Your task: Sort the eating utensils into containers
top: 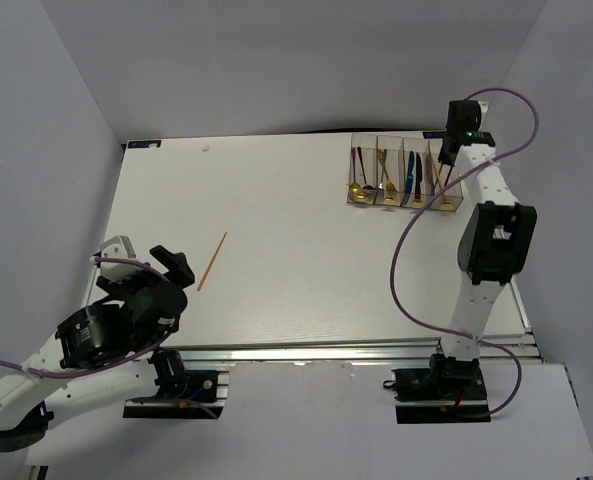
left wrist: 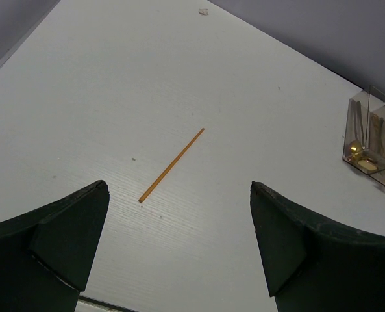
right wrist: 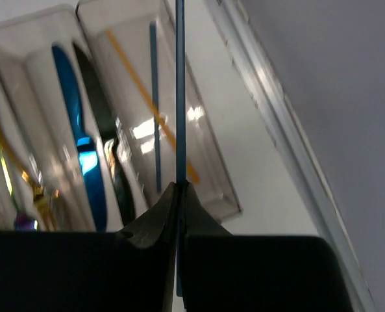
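Between the clenched fingers of the right gripper (right wrist: pixel 179 198), a blue chopstick (right wrist: pixel 180 78) runs straight ahead over the end bin (right wrist: pixel 213 170), which holds a second blue stick (right wrist: pixel 154 110) and an orange stick (right wrist: pixel 137 78). Ahead of the left gripper (left wrist: pixel 178 186), fingers spread, a loose orange chopstick (left wrist: pixel 171 165) lies on the table (left wrist: pixel 244 97).

We see one orange chopstick (top: pixel 212 261) lying alone on the white surface (top: pixel 296 270), well apart from four joined clear bins (top: pixel 406 204) holding cutlery (top: pixel 413 172).
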`<state>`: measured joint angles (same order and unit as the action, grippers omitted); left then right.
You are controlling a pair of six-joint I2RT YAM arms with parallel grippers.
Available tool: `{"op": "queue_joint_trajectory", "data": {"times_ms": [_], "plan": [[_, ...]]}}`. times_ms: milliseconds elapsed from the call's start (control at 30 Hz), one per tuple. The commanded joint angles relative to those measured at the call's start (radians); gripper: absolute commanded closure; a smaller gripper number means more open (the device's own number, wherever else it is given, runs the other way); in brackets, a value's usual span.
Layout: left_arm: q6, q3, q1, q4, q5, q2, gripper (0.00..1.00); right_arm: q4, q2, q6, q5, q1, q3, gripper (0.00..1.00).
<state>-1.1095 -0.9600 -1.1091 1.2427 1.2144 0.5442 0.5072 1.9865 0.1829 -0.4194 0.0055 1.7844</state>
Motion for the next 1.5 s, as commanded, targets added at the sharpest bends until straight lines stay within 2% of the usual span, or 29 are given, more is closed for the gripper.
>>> {"op": "queue_joint_trajectory", "data": {"times_ms": [0, 133, 233, 500, 567, 600, 700, 900, 1033, 1067, 1100, 1133, 1167, 1200, 1233, 1267, 1300, 1333, 1367, 1400, 1433, 1467], "plan": [[0.04, -0.002, -0.001, -0.037, -0.004, 0.022, 0.02, 0.112, 0.15, -0.051, 0.025, -0.056, 0.275, 1.0], [0.05, -0.002, -0.001, -0.046, -0.009, 0.054, 0.02, 0.136, 0.329, -0.08, 0.036, -0.061, 0.456, 1.0], [0.06, 0.0, -0.001, -0.052, -0.013, 0.069, 0.02, 0.081, 0.362, -0.111, 0.004, -0.068, 0.439, 1.0], [0.079, 0.003, -0.001, -0.068, -0.018, 0.066, 0.02, 0.03, 0.385, -0.119, 0.122, -0.087, 0.409, 1.0], [0.079, 0.003, -0.001, -0.066, -0.016, 0.068, 0.02, 0.027, 0.373, -0.111, 0.142, -0.085, 0.391, 0.83], [0.079, 0.003, -0.001, -0.066, -0.016, 0.069, 0.02, 0.03, 0.364, -0.109, 0.151, -0.085, 0.388, 0.68], [0.079, 0.003, -0.001, -0.068, -0.016, 0.072, 0.02, 0.048, 0.342, -0.094, 0.163, -0.085, 0.373, 0.51], [0.092, 0.003, -0.001, -0.081, -0.01, 0.109, 0.02, 0.082, 0.22, -0.028, 0.186, -0.055, 0.348, 0.48], [0.047, -0.005, 0.0, -0.069, 0.048, 0.203, 0.02, 0.131, 0.094, 0.013, 0.18, 0.038, 0.284, 0.47], [0.072, 0.01, 0.0, -0.159, 0.048, 0.221, 0.02, 0.136, 0.01, 0.024, 0.182, 0.06, 0.25, 0.47], [0.127, 0.017, 0.003, -0.23, 0.045, 0.262, 0.02, 0.116, -0.041, 0.032, 0.188, 0.085, 0.146, 0.47], [0.248, 0.015, 0.034, -0.297, 0.022, 0.293, 0.02, 0.096, -0.092, 0.038, 0.209, 0.135, 0.086, 0.46], [0.302, -0.003, 0.067, -0.41, -0.01, 0.328, 0.02, 0.073, -0.2, 0.046, 0.229, 0.158, 0.022, 0.41], [0.36, -0.023, 0.112, -0.452, -0.06, 0.365, 0.02, 0.024, -0.256, 0.064, 0.254, 0.183, -0.105, 0.4], [0.451, -0.054, 0.331, -0.527, -0.214, 0.441, 0.02, -0.03, -0.358, 0.076, 0.31, 0.23, -0.17, 0.17], [0.497, -0.054, 0.333, -0.582, -0.315, 0.474, 0.02, -0.03, -0.405, 0.076, 0.335, 0.253, -0.231, 0.11], [0.59, -0.043, 0.506, -0.636, -0.431, 0.506, 0.02, -0.06, -0.454, 0.09, 0.347, 0.302, -0.338, 0.11], [0.627, -0.036, 0.59, -0.719, -0.554, 0.586, 0.02, -0.073, -0.538, 0.096, 0.353, 0.327, -0.388, 0.11], [0.649, -0.036, 0.67, -0.735, -0.745, 0.64, 0.02, -0.078, -0.576, 0.105, 0.358, 0.346, -0.434, 0.11], [0.671, -0.069, 0.783, -0.729, -0.818, 0.702, 0.02, -0.103, -0.621, 0.122, 0.366, 0.382, -0.483, 0.11], [0.678, -0.1, 0.808, -0.668, -0.876, 0.837, 0.02, -0.12, -0.699, 0.127, 0.401, 0.399, -0.579, 0.11], [0.685, -0.126, 0.824, -0.64, -0.882, 0.89, 0.02, -0.13, -0.73, 0.132, 0.41, 0.41, -0.623, 0.11]]}}
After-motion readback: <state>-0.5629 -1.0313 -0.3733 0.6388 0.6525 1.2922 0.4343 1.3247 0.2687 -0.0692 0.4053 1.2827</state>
